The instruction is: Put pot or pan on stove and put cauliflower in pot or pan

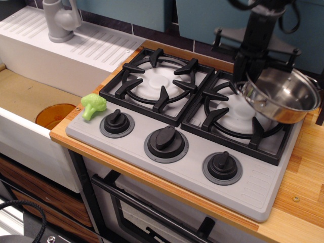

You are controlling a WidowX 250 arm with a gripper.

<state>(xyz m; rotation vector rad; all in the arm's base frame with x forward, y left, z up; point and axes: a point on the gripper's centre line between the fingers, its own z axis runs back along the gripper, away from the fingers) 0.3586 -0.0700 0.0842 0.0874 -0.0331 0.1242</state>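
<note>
My arm reaches down from the top right, its black gripper (251,76) clamped on the left rim of the steel pot (281,95). The pot hangs tilted in the air above the right edge of the grey stove (192,167), over the right-hand grate (238,121). The green cauliflower (93,105) sits on the stove's left corner, just beside the left knob (117,121). A wooden counter (304,177) surrounds the stove; a white sink (30,101) and faucet (59,20) lie left.

Right of frame: steel pot (281,96), tilted, held at its rim by the tool (246,81), apparently clear of the stove (197,152). Left edge: cauliflower (93,105) beside a knob (116,122).
</note>
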